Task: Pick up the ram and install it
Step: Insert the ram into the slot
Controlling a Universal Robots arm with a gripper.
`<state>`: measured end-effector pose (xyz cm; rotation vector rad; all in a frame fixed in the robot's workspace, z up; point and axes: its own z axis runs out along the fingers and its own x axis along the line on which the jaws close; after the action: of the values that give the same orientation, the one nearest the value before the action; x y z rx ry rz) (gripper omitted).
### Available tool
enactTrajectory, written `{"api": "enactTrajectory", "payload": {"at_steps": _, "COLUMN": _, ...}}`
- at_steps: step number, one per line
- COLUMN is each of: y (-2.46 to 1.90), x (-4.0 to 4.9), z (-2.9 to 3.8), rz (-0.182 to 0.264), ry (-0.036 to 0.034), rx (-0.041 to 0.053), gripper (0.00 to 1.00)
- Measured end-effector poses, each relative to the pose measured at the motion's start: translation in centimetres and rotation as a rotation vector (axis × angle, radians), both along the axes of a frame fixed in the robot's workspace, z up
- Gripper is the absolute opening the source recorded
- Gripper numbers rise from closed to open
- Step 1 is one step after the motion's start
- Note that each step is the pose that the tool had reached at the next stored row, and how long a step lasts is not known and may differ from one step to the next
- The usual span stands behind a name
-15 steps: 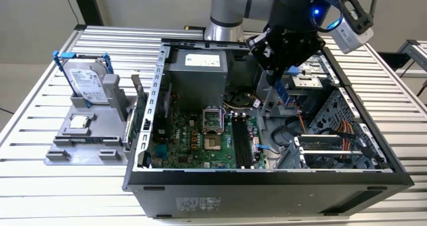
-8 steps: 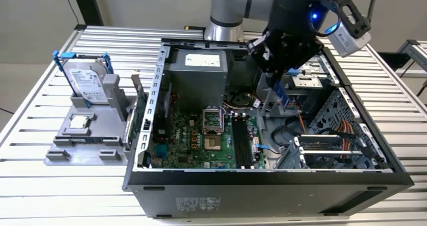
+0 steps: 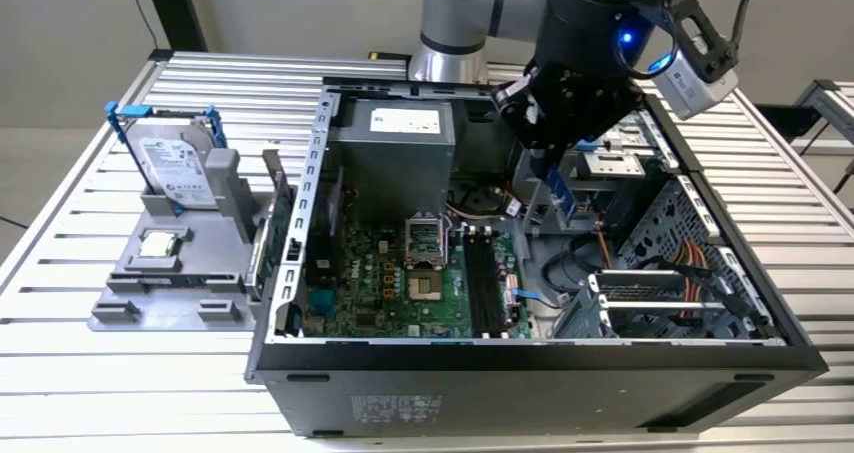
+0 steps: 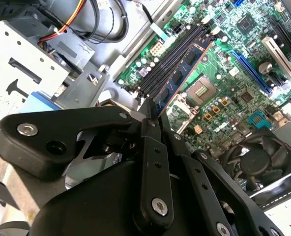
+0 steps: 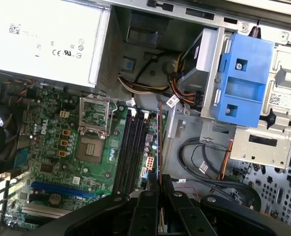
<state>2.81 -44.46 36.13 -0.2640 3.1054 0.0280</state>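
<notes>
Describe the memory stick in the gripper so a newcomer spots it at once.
Look into the open black computer case, above its green motherboard. The black gripper pinches a thin, flat, dark blue-green memory stick with black chips. Unlike the long black slots below, it hangs clamped, off the board.

White printed labels on power supply (image 5: 42,42), hard drive (image 3: 174,168); none legible.

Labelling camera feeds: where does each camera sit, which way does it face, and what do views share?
Exterior view: off the arm, looking down into the open computer case; arm and tool show.
First wrist view: on the arm, looking past the tool at the motherboard.
Second wrist view: on the arm, slanting past the tool toward the motherboard.
Shared: all show the ram in the tool.
</notes>
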Motion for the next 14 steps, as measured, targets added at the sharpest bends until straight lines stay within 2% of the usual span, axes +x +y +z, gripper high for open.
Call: {"api": "enactTrajectory", "payload": {"at_steps": 14, "y": 0.0, "x": 0.0, "z": -1.36, "rz": 0.0, "ry": 0.0, "rx": -0.0048, "gripper": 0.0}}
